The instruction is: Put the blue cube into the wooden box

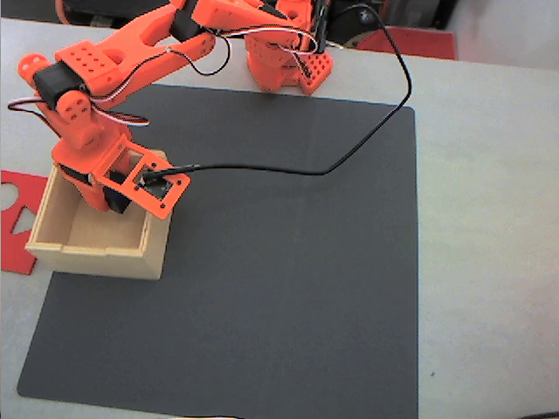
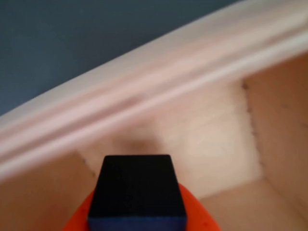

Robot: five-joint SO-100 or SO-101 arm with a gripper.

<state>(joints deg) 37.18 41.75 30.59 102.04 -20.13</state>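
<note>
One arm, one cube, one box. Fixed view: the orange arm reaches down at the picture's left, and its claw (image 1: 118, 202) hangs over the wooden box (image 1: 87, 253), low inside the open top near the right-hand wall as this view shows it. The box sits on the left edge of the dark mat (image 1: 288, 262), which lies on the pale surface (image 1: 489, 218); a flat red sheet (image 1: 17, 223) lies just beside the box. A black cable (image 1: 349, 157) loops from the wrist across the mat. Jaw state cannot be read from this view, since the wrist hides the tips. Wrist view: the blue cube (image 2: 137, 190) sits at bottom centre, gripped in the claw, orange finger (image 2: 192, 211) showing beneath it, with the box's inner walls and floor behind and the rim blurred across the upper frame. Risks, as judgement: release close to the wall could let the cube strike the rim and bounce out; the claw could nudge the light box on withdrawal; the cable could snag.
</note>
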